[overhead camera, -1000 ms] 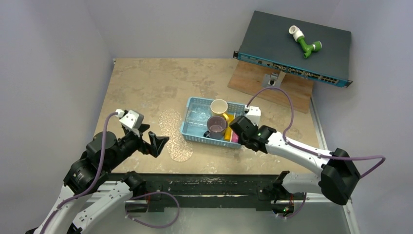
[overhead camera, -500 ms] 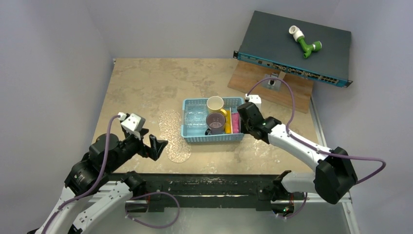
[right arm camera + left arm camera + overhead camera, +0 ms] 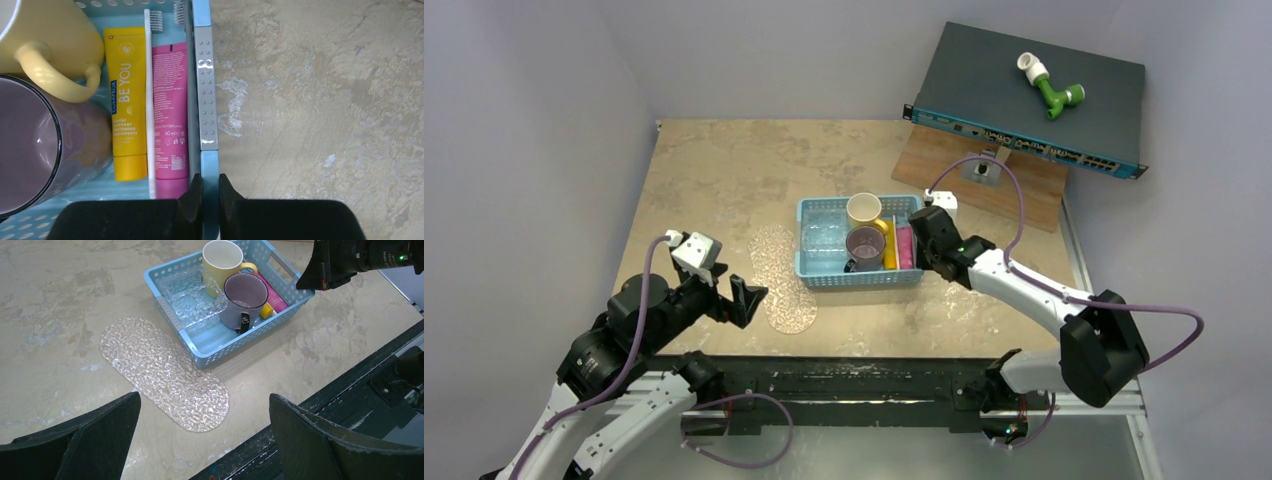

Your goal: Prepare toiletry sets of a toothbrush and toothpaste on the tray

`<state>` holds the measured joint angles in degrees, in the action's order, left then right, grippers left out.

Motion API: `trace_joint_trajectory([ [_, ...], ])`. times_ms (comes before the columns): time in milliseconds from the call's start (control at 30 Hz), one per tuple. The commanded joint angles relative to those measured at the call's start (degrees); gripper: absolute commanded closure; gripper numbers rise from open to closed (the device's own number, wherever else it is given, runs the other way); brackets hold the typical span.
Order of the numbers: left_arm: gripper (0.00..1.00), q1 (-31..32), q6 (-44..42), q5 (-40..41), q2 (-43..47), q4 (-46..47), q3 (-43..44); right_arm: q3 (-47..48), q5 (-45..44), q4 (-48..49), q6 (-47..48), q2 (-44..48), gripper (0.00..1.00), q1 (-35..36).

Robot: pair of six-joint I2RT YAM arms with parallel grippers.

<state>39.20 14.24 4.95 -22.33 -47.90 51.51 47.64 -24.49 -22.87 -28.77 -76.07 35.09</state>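
Wide-open left gripper (image 3: pixel 205 401) hovering near glittery clear oblong tray (image 3: pixel 165 372) lying flat on the tabletop. Just right of it, light-blue lattice-sided plastic basket (image 3: pixel 235 347) holding yellow-orange toothpaste tube (image 3: pixel 125 115), thin white toothbrush (image 3: pixel 149 100) and pink toothpaste tube (image 3: pixel 170 115) side by side. Right gripper (image 3: pixel 210 192) clamped on the basket's right wall.

My left arm sits folded low, its end effector (image 3: pixel 742 297) spread wide and holding nothing. My right arm reaches forward, its end effector (image 3: pixel 210 181) pinched on the basket (image 3: pixel 824 275) wall.
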Motion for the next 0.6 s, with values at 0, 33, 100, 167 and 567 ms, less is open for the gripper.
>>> trace_joint_trajectory([
  [0,0.00,0.22,0.26,1.09,-0.44,0.87,-0.09,-0.05,-5.87,4.25,-3.48,0.05,1.00,-1.71],
  [33,0.00,0.21,0.27,1.23,-0.37,0.83,-0.17,-0.45,-5.88,4.21,-3.66,0.19,1.00,-2.03],
  [100,0.00,0.26,0.26,1.45,-0.35,0.87,-0.15,-1.25,-5.42,4.80,-3.53,0.69,1.00,-2.50],
  [167,0.00,0.23,0.26,1.44,-0.43,0.87,-0.15,-1.74,-5.19,5.44,-2.98,1.00,1.00,-2.49],
  [567,0.00,0.21,0.09,1.61,-0.70,0.93,-0.15,1.99,-7.38,3.92,0.76,-0.74,0.95,-2.93],
])
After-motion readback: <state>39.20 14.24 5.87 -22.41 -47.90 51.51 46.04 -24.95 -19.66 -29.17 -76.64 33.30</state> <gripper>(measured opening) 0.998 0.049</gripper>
